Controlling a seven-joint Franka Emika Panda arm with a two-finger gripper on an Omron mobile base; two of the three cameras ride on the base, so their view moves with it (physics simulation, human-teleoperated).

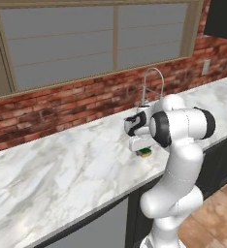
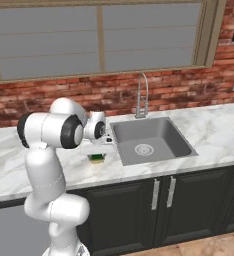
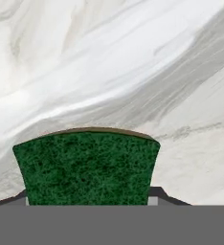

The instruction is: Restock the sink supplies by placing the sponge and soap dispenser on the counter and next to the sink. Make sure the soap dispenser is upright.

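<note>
My gripper [image 2: 96, 153] points down over the marble counter [image 2: 214, 131], just left of the steel sink [image 2: 134, 131]. It is shut on the sponge [image 2: 96, 159], which shows as a yellow and green block under the hand. In the hand view the sponge [image 3: 87, 165] shows its dark green scouring face, held between the two dark fingertips [image 3: 159, 194] of the gripper [image 3: 87, 197]. From the left side the sponge [image 1: 144, 153] hangs below the gripper [image 1: 142, 147], very low over the counter [image 1: 62, 169]; I cannot tell whether it touches. The soap dispenser is out of view.
The arched faucet [image 2: 141, 95] stands behind the sink against the red brick wall [image 2: 179, 90]. In the left base view the faucet [image 1: 152, 82] rises behind my arm. Dark cabinet doors [image 2: 139, 205] run below the counter's front edge. Open marble stretches to the left [image 1: 42, 160].
</note>
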